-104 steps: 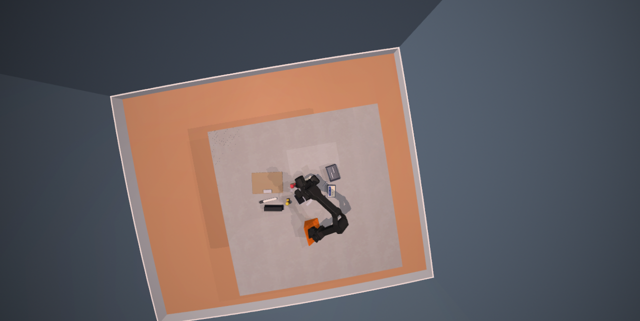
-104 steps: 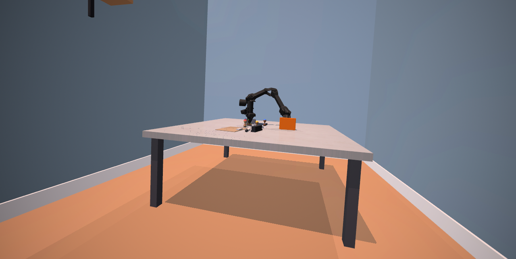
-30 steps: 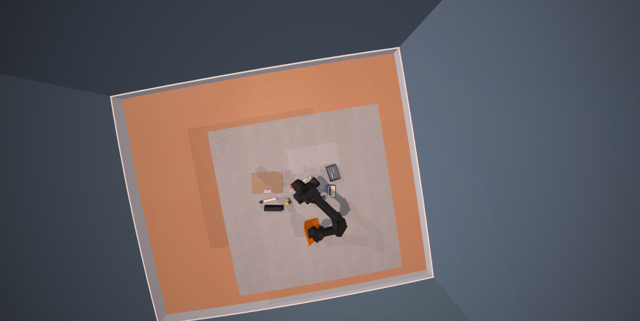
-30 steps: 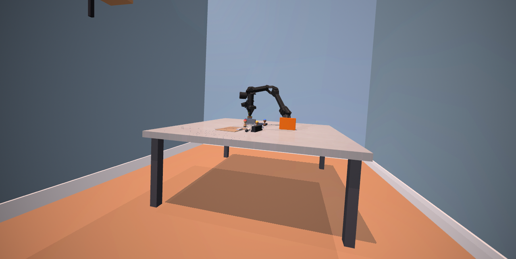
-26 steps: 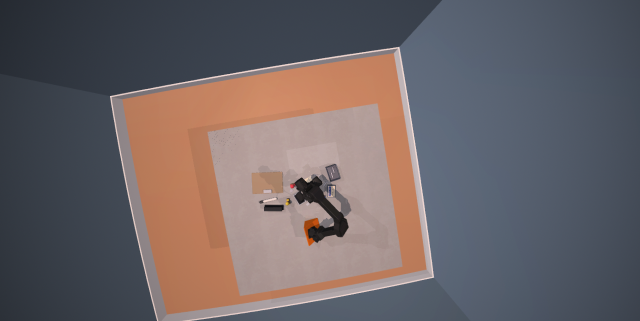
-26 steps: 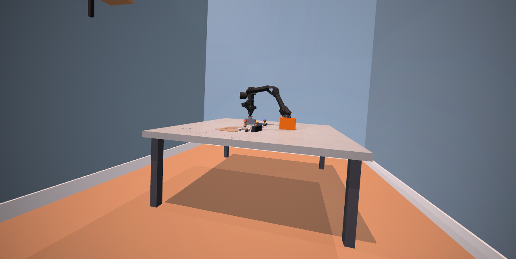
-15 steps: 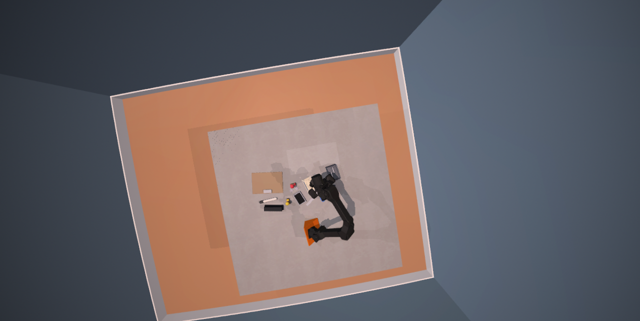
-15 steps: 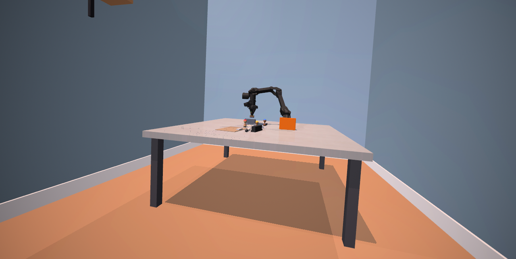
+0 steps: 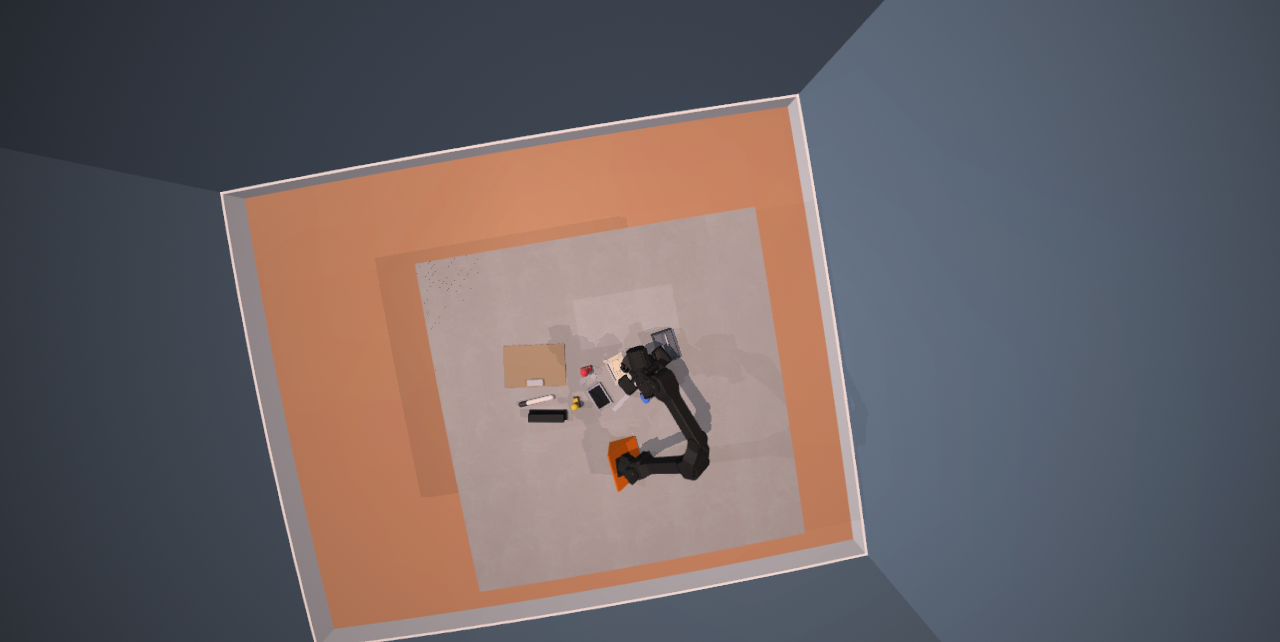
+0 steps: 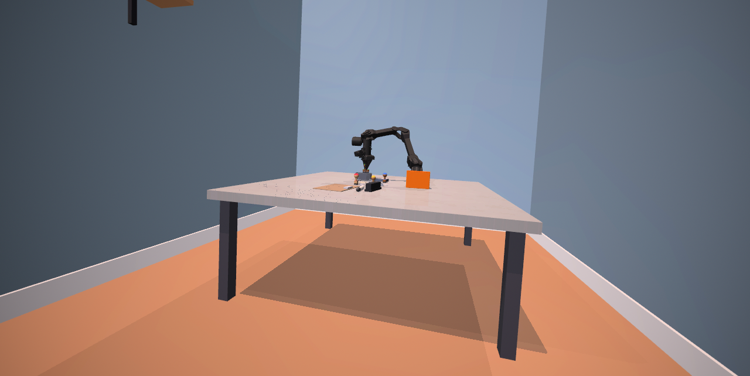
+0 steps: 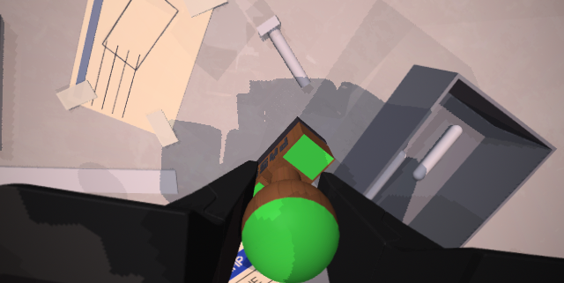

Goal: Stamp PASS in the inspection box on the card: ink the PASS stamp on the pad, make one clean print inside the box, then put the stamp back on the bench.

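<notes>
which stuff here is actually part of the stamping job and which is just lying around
Part of the job:
- green-knobbed wooden stamp, clamped in the black gripper
- cream card taped at its corners, with its outlined box showing no print
- dark ink pad with pale frame

Just lying about:
- pale grey bolt
- open grey tray holding two rods
- red-knobbed stamp
- brown cardboard sheet

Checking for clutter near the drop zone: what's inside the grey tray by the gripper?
The open grey tray holds two pale rods: one fully visible, one running under the gripper's finger, its lower end hidden. The near corner is covered too.
</notes>
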`<state>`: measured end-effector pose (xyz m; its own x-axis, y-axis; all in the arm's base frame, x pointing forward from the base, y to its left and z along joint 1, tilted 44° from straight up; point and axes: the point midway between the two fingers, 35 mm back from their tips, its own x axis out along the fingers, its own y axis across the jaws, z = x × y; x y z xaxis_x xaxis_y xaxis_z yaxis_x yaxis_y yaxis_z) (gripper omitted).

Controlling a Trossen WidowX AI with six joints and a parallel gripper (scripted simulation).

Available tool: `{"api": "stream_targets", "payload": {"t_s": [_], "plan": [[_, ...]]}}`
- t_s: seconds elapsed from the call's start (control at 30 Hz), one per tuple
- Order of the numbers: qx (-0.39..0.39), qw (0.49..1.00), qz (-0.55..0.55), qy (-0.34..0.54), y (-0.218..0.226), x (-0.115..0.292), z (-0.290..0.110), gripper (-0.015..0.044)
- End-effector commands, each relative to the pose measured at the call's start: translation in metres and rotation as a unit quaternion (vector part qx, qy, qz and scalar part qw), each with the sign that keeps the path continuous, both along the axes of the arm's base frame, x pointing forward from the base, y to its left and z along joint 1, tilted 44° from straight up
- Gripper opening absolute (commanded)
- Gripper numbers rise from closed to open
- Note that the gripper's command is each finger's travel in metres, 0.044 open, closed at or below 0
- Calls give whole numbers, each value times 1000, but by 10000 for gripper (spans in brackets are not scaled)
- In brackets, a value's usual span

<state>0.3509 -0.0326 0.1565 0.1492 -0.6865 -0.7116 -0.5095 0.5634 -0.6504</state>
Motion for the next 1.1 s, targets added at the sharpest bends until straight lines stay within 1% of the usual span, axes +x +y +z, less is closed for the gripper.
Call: {"api": "stream_targets", "payload": {"t_s": [0.0, 1.07], "plan": [[-2, 1000, 0, 4, -5, 0, -6, 0], [-4, 1000, 0, 3, -38, 4, -39, 0]]}}
